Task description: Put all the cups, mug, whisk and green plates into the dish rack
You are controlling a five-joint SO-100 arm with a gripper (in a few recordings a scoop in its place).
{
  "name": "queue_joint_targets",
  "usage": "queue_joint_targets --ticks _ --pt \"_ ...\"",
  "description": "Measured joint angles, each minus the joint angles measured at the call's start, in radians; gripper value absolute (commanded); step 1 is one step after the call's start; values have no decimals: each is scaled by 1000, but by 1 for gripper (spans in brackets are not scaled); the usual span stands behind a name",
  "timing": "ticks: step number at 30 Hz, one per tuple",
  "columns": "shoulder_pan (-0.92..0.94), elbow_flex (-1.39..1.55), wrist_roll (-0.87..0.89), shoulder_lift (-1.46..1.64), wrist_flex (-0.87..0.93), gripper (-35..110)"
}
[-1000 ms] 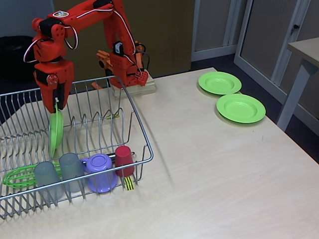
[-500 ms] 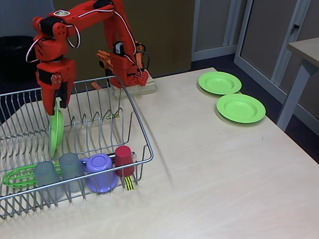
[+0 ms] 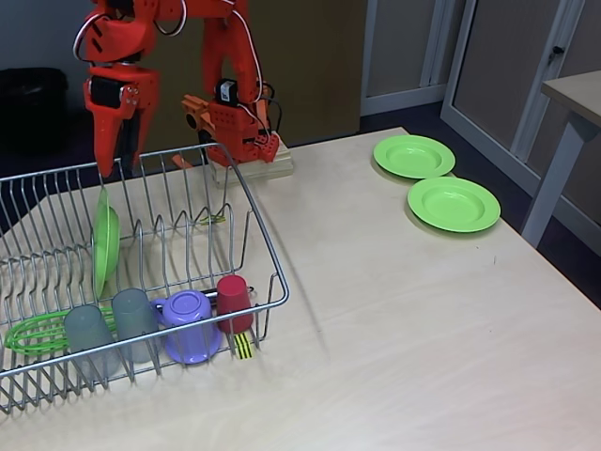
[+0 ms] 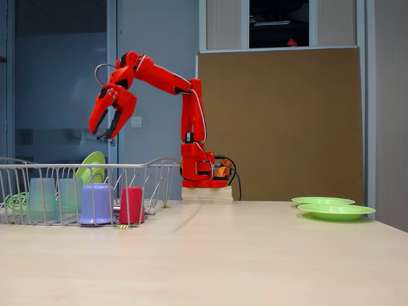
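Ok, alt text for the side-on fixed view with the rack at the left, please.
A red robot arm holds its open gripper in the air above a wire dish rack at the table's left. The rack holds an upright green plate, two grey cups, a purple mug and a red cup. Two more green plates lie at the right.

No readable text, labels, brands or numbers anywhere.

The only sign-like mark is a small yellow-and-black striped piece of tape on the table under the near right corner of the dish rack (image 3: 268,252), just beside the red cup; it bears stripes but no letters or digits. In the other fixed view the same tape lies on the table at the rack's (image 4: 162,162) near edge, too small to show any writing. A pale patch on the arm's top joint is too blurred to read.
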Motion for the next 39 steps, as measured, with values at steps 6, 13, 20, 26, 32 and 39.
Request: queue_joint_targets --ticks 6,13,20,26,32,39 --pt "-272 172 95 198 -12 9" --pt "-762 380 474 284 -112 0" --pt "-1178 558 928 232 -356 8" --pt "-1405 571 1336 29 -643 23" --pt "-1526 511 1624 -225 -775 21" --pt "-1598 411 1773 -440 -923 27"
